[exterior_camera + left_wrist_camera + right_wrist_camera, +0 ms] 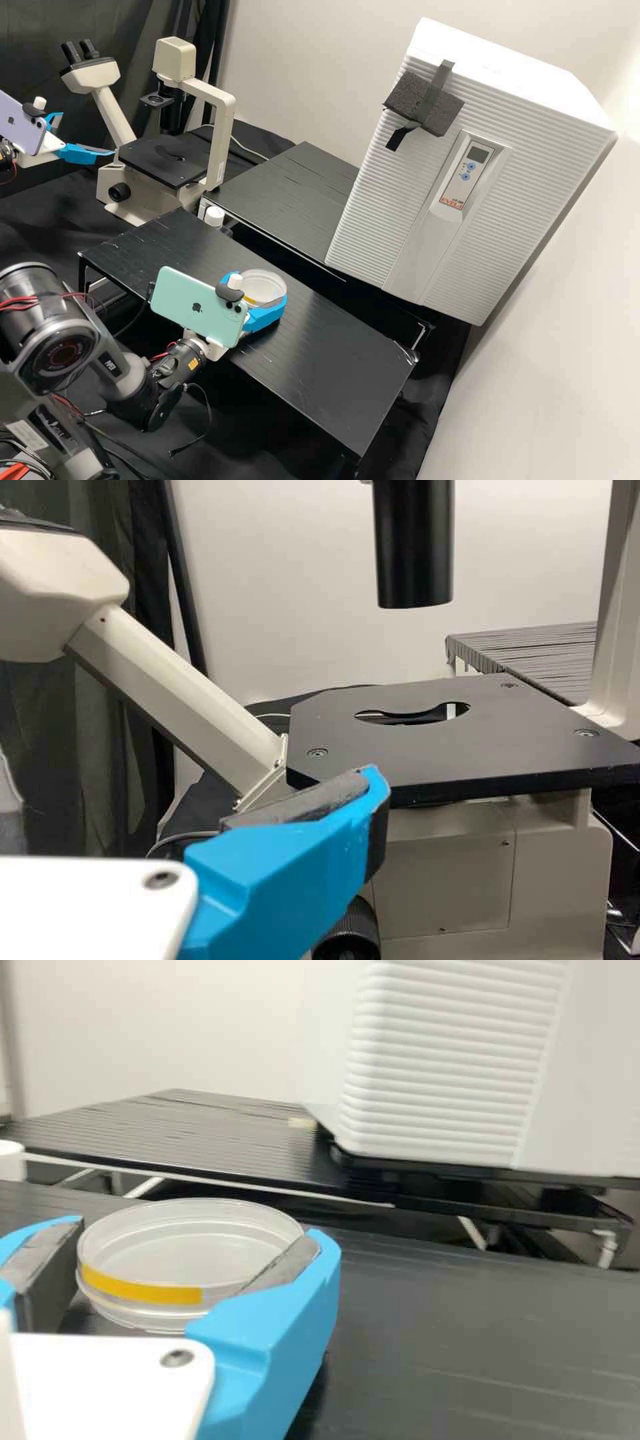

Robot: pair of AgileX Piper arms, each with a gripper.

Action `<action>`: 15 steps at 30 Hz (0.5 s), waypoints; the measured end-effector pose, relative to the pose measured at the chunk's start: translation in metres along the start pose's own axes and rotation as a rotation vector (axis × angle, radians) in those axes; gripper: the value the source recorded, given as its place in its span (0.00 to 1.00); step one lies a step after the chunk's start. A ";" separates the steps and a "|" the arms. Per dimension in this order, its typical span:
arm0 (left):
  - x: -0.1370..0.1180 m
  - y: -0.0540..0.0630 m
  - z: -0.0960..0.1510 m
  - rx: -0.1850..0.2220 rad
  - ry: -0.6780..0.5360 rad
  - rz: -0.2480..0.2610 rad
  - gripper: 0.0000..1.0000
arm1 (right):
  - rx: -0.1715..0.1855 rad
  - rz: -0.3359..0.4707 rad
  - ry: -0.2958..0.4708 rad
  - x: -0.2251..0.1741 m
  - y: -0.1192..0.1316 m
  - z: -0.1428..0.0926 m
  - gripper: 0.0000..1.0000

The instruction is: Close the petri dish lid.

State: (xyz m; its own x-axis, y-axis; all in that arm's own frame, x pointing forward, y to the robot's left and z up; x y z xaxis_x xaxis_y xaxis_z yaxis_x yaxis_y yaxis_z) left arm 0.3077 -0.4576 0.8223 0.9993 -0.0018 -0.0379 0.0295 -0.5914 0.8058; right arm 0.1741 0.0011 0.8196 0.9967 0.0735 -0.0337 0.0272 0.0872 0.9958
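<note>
On the black bench stand, the right gripper [261, 289] holds a clear round petri dish [263, 283] between its fingers. In the right wrist view, the right gripper [198, 1248] has a grey pad against each side of the petri dish [185, 1245], which carries a yellow strip on its near side. Two stacked rims show, the upper one level; whether the lid is fully seated I cannot tell. The left gripper [85, 135] stands open beside the microscope, away from the dish. One blue finger of the left gripper [290, 870] shows before the microscope stage.
A microscope [163, 160] stands at the back left, its black stage [450, 735] level. A white ribbed incubator [467, 167] stands at the right, behind the stand. A white-capped bottle [214, 216] is by the stand's back edge. The front stand [333, 373] extends right of the dish.
</note>
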 end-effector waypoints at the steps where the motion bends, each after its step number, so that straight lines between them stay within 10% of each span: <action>1: 0.000 0.000 0.000 0.000 0.000 0.000 1.00 | -0.003 -0.009 0.013 -0.002 0.001 0.000 0.00; 15: 0.000 0.000 0.000 0.000 0.000 0.000 1.00 | -0.016 -0.115 0.061 -0.015 0.004 0.004 0.00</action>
State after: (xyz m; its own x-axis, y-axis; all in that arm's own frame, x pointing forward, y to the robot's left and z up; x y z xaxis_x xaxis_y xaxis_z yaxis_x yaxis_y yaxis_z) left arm 0.3077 -0.4576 0.8223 0.9993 -0.0018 -0.0379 0.0295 -0.5914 0.8058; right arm 0.1599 -0.0036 0.8242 0.9806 0.1223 -0.1530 0.1392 0.1143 0.9836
